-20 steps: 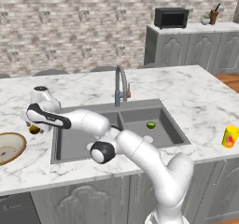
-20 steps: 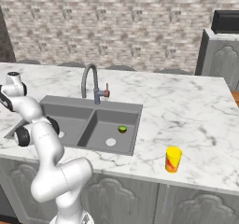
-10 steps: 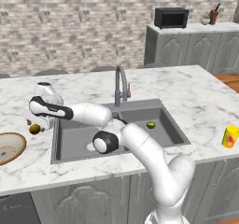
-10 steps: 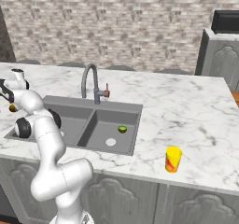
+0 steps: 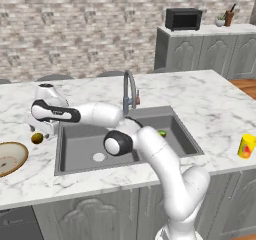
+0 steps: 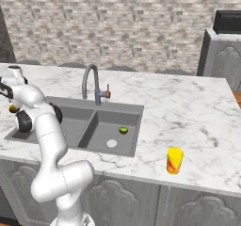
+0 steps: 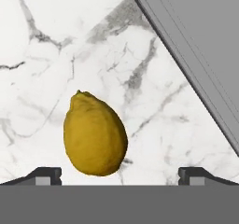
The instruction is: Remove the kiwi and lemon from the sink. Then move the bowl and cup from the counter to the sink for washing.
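Yellow lemon [image 7: 94, 134] on counter [image 7: 42, 41], sink [image 7: 205, 45] edge nr.

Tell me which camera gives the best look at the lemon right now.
The hand view: the lemon appears large and unobstructed, lying on the counter between the open jaws. In the left base view it is a small yellow spot beside the bowl. In the right base view it peeks out behind the arm.

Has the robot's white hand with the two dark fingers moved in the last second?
Yes. In the left base view the gripper has lifted slightly and shifted toward the dark grey sink, leaving the yellow-brown lemon on the white marble counter.
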Tool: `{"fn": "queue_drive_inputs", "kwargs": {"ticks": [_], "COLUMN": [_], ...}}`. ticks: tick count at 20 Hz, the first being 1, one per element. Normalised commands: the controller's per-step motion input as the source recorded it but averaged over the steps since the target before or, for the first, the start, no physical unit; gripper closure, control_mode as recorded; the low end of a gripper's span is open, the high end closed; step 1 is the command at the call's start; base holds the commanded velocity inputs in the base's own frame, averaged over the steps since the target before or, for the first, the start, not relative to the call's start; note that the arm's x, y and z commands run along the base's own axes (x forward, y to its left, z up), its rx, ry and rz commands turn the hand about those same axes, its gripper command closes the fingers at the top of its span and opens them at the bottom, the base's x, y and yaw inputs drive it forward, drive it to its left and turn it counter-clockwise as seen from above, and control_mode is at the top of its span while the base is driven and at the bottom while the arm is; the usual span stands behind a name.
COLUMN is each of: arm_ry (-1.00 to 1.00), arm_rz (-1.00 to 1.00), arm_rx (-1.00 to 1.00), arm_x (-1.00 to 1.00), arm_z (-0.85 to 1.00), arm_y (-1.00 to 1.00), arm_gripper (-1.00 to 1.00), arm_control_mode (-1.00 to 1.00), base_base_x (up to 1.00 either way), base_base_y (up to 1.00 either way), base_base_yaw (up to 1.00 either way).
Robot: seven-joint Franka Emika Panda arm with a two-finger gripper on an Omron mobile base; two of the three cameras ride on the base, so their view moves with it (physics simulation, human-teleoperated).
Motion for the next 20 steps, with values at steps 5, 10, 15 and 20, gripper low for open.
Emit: {"fn": "queue_drive_inputs", "kwargs": {"ticks": [5,10,15,20], "arm_ry": [0.0,0.0,0.02,0.04], "arm_rz": [-0.01,-0.01,0.0,0.0], "arm_rx": [-0.11,-0.07,-0.05,-0.06], "arm_x": [-0.03,-0.07,-0.07,-0.14], "arm_z": [0.36,0.31,0.31,0.25], "arm_y": [-0.09,-0.22,-0.26,-0.28], "arm_gripper": [-1.0,-1.0,-1.0,-1.0], "arm_control_mode": [-1.0,-1.0,-1.0,-1.0], "base_base_x": [0.0,0.0,0.0,0.0], "base_base_y": [0.0,0.0,0.0,0.0], "base_base_yaw": [0.0,0.0,0.0,0.0]}}
